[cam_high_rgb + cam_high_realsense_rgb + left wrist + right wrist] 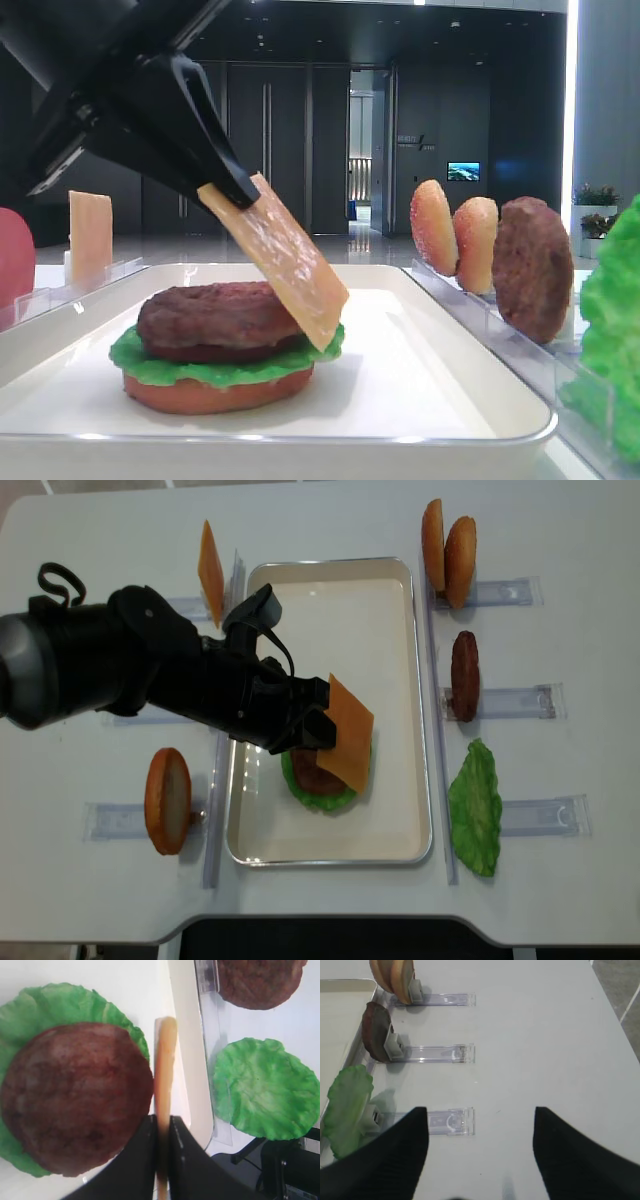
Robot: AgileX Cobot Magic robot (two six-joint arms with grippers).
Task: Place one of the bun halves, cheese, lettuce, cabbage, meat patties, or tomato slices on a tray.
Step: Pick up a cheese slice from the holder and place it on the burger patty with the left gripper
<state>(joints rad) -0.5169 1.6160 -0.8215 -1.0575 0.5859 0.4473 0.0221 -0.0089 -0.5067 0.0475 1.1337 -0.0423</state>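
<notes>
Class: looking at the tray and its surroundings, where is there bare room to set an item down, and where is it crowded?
Bare: the tray floor from the lettuce-and-patty stack to the far rim, and a strip along the near rim. Crowded: the stack, where the left gripper holds the cheese, and the rack side holding the bun halves.

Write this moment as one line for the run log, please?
left end effector: shut on cheese | cheese: tilted, above meat patty | stack: patty on lettuce in tray | right end effector: open, holding nothing

I'm holding the cheese (350, 730) tilted over the patty (318, 776) lying mid-frame in the tray (395, 630).
</notes>
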